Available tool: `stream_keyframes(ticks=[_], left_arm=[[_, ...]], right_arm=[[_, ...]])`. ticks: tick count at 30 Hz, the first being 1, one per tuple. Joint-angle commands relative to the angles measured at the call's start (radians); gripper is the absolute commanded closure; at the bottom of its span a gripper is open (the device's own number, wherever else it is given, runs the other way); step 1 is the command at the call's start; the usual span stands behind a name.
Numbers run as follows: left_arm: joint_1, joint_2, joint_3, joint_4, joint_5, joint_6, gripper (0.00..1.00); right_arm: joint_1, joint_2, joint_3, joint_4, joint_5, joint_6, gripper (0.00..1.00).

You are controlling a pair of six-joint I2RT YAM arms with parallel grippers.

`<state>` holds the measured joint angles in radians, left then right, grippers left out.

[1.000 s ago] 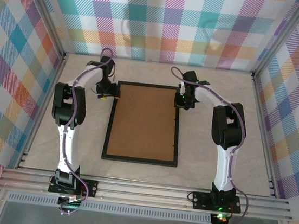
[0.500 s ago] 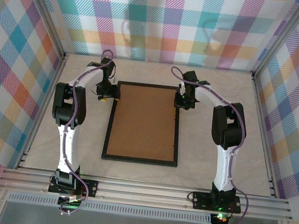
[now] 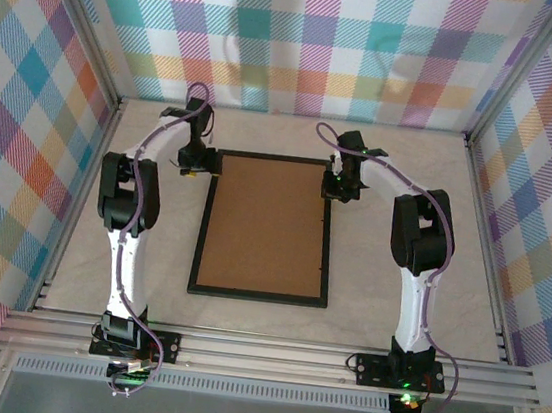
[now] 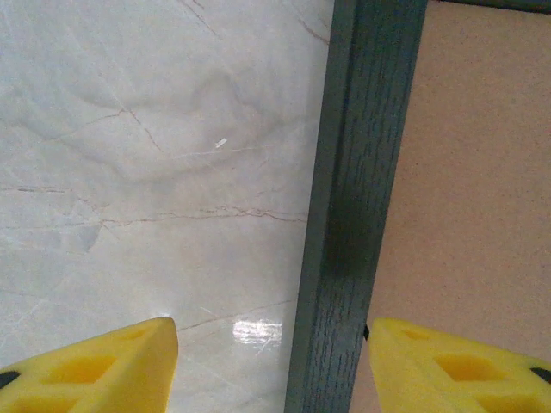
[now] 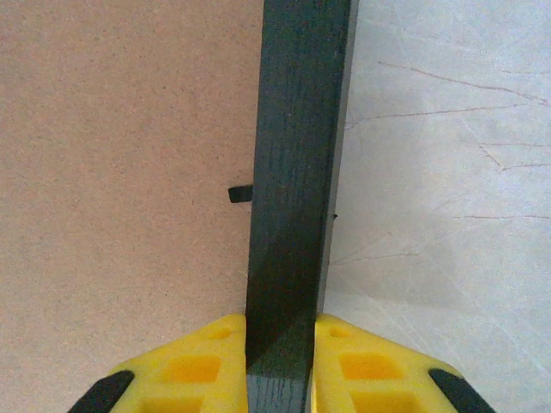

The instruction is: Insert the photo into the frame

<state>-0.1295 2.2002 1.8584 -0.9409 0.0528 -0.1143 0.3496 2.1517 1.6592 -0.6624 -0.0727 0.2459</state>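
Nearest me, my two arms rose from their bases at the near edge of the tabletop (image 3: 357,287), the left arm (image 3: 122,248) and the right arm (image 3: 418,284) curving forward on either side of the frame (image 3: 257,295). The frame lay flat in the middle of the pale, marble-veined tabletop, portrait way round, its short near rail towards me and its brown back board (image 3: 266,225) facing up inside the thin black border. Further out, both arms bent inward to the frame's far end. My left tool (image 3: 192,168) hung at the far left corner, and in the left wrist view it (image 4: 271,327) stood spread astride the left rail (image 4: 357,172): one yellow finger (image 4: 103,361) was over bare tabletop (image 4: 146,172), apart from the rail, while the other yellow finger (image 4: 456,370) was over the brown board, just beside the rail's inner edge; I could not tell whether it touched. My right tool (image 3: 336,184) sat at the far right corner, and in the right wrist view it (image 5: 280,323) was pinching the right rail (image 5: 297,129), its yellow pads (image 5: 198,361) pressed against both sides of the dark wood, one on the board side and one on the tabletop (image 5: 439,172) side. A small dark tab (image 5: 241,194) stuck out from that rail onto the board. Beyond the frame's far rail ran a strip of bare tabletop, and behind it stood the plaid back wall (image 3: 307,39).
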Motion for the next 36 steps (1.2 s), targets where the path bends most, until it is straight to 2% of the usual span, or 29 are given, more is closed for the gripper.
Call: stream_keyframes(ticks=[1, 11, 18, 25, 28, 36], left_arm=[[-0.009, 0.032, 0.005, -0.032, -0.005, 0.011, 0.39], [-0.010, 0.038, -0.025, -0.024, 0.017, -0.004, 0.39], [-0.022, 0.042, -0.108, 0.000, 0.044, -0.027, 0.40], [-0.069, 0.052, -0.188, 0.045, 0.061, -0.064, 0.39], [-0.093, 0.078, -0.181, 0.047, 0.077, -0.078, 0.40], [-0.163, 0.136, -0.149, 0.018, 0.033, -0.097, 0.40]], right_arm=[[-0.004, 0.028, 0.007, -0.019, -0.016, -0.017, 0.79], [-0.003, 0.033, 0.013, -0.015, -0.026, -0.013, 0.79], [-0.003, 0.039, 0.020, -0.014, -0.032, -0.008, 0.79], [0.002, 0.059, 0.031, -0.017, -0.050, 0.032, 0.81], [0.011, 0.070, 0.031, -0.013, -0.069, 0.062, 0.82], [0.039, 0.106, 0.046, -0.021, -0.082, 0.096, 0.83]])
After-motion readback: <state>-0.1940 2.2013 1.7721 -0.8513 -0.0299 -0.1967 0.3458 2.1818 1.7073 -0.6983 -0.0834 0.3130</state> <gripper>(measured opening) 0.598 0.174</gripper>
